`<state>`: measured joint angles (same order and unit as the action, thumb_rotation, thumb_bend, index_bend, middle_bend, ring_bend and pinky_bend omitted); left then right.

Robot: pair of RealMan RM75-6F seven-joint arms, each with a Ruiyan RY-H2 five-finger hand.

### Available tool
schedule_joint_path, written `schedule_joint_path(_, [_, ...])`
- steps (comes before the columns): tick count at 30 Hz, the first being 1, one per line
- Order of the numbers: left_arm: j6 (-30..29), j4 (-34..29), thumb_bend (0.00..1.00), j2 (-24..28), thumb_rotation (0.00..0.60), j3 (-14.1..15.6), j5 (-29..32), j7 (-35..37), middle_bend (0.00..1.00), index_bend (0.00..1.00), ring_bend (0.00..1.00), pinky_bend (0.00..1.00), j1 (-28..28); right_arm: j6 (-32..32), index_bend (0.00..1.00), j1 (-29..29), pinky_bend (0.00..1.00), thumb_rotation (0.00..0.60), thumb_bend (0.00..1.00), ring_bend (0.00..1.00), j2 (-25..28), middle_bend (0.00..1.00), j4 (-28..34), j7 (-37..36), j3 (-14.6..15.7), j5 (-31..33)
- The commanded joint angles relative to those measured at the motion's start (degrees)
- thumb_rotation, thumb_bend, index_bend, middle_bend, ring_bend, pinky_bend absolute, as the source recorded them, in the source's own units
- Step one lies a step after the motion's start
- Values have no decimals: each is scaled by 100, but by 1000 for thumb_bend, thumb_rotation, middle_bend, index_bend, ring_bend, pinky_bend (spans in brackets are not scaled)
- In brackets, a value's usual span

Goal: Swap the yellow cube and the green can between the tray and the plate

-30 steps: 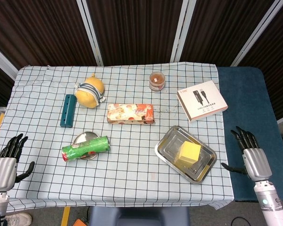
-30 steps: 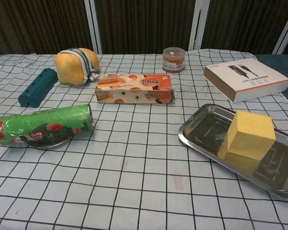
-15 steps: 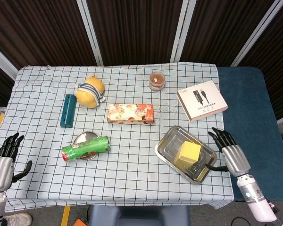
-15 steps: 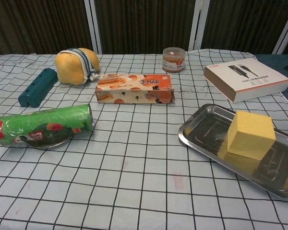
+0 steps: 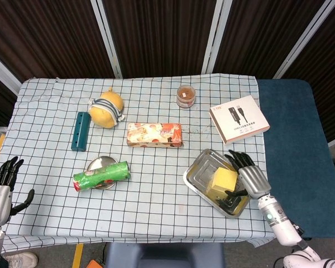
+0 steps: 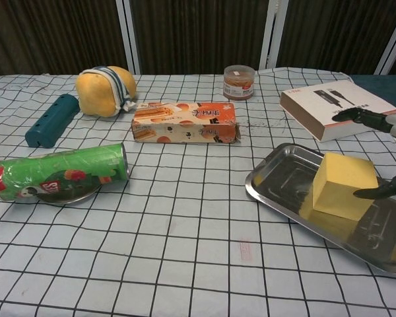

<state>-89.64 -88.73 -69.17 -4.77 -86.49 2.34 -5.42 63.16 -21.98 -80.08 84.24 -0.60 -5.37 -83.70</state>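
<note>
A yellow cube (image 5: 224,180) (image 6: 344,184) stands in the steel tray (image 5: 198,177) (image 6: 280,177) at the front right. A green can (image 5: 101,177) (image 6: 61,172) lies on its side across a small round plate (image 5: 96,164) (image 6: 76,197) at the front left. My right hand (image 5: 249,180) (image 6: 383,155) hovers over the tray's right end, just right of the cube, fingers spread and holding nothing. My left hand (image 5: 0,188) stays off the table's front left corner, fingers spread, and shows only in the head view.
An orange snack box (image 5: 155,135) lies mid-table. Behind it are a small brown jar (image 5: 185,95), a white cable box (image 5: 239,119), a yellow striped pouch (image 5: 106,108) and a teal block (image 5: 80,130). A dark blue surface (image 5: 301,139) borders the table's right side.
My right hand has moved left from beyond the table's right edge to over the tray beside the cube. My left hand has drawn slightly further left.
</note>
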Motion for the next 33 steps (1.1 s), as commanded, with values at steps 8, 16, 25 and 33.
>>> schedule_joint_path(8, [2, 8, 391, 24, 600, -19, 27, 82, 0, 20, 0, 217, 9, -512, 0, -330, 75, 600, 65, 78, -266, 32, -58, 271, -38, 362])
schedule_joint_path(16, [2, 16, 391, 37, 600, -36, 48, 136, 0, 24, 0, 217, 13, -578, 89, -413, 128, 600, 65, 172, -509, 150, -280, 511, -57, 612])
schedule_joint_path(25, [6, 18, 390, 45, 600, -46, 67, 169, 0, 31, 0, 217, 19, -497, 447, -443, 599, 600, 65, 473, -751, 394, -508, 754, -84, 802])
schedule_joint_path(33, [25, 17, 390, 54, 600, -51, 84, 194, 0, 39, 0, 217, 18, -292, 778, -422, 810, 600, 155, 716, -927, 624, -699, 814, -124, 804])
